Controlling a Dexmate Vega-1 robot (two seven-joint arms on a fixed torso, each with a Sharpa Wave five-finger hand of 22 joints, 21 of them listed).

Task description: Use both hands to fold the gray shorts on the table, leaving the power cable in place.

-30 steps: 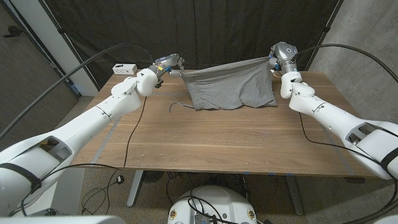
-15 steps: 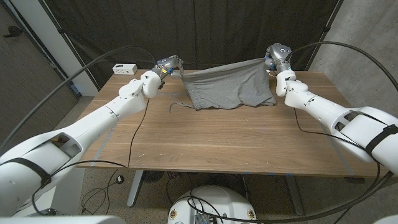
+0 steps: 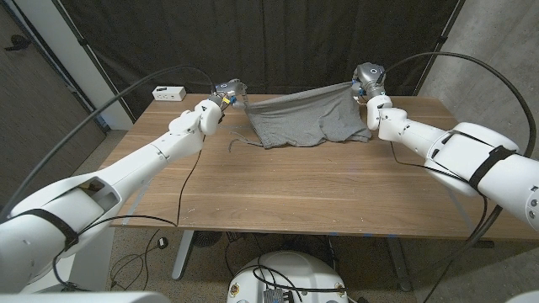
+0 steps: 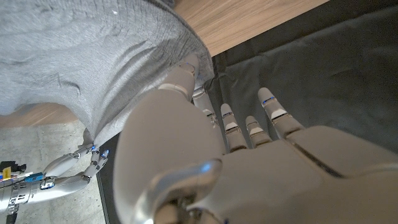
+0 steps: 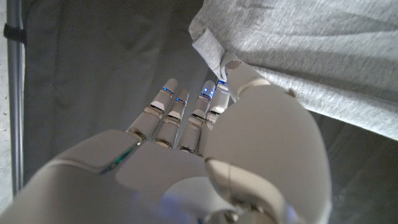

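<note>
Both hands have lowered the shorts (image 3: 307, 120) toward the table. Left hand (image 3: 227, 90) pinches a waistband corner, right hand a leg-hem corner; lower hem rests on table (image 3: 295, 189). Fingertip contact hidden by cloth.

Both arms are extending forward from the near corners, converging toward the far side of the counter. The left hand (image 3: 226, 90) is pinching fabric between thumb and a finger, with the remaining fingers (image 4: 272, 109) reaching straight out beside the pinch. The right hand (image 3: 367, 78) is gripping fabric the same way, its other fingers (image 5: 166, 102) lying straight and close together.
</note>
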